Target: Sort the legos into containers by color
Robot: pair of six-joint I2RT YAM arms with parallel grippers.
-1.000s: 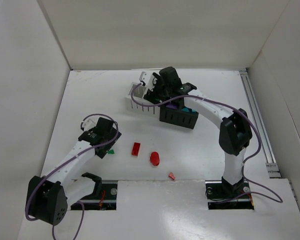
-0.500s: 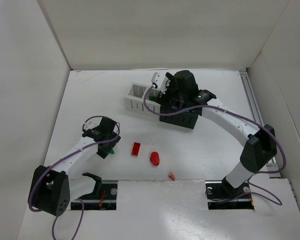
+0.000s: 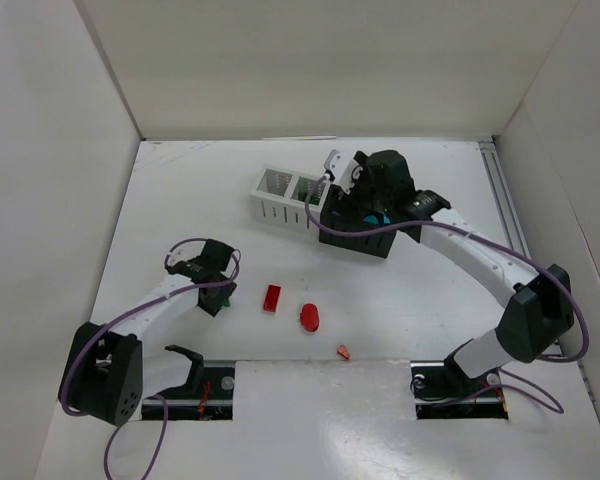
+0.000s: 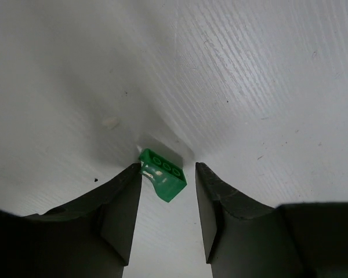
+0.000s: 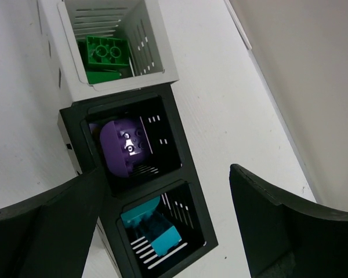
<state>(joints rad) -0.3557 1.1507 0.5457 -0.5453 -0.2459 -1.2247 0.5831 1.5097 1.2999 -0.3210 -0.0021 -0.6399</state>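
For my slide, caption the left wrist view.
The left tool straddles a small green plastic brick on the white table.

4 legos lie on the table before the containers.

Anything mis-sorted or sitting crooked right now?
No mix-ups: green plastic bricks lie in the white slotted cup, the purple oval and teal pieces in separate black cups. The small green brick sits skewed between the left gripper's fingers, against one.

The left gripper, lower left, pointed down with jaws narrowly apart; the right gripper, upper centre, gaped wide.
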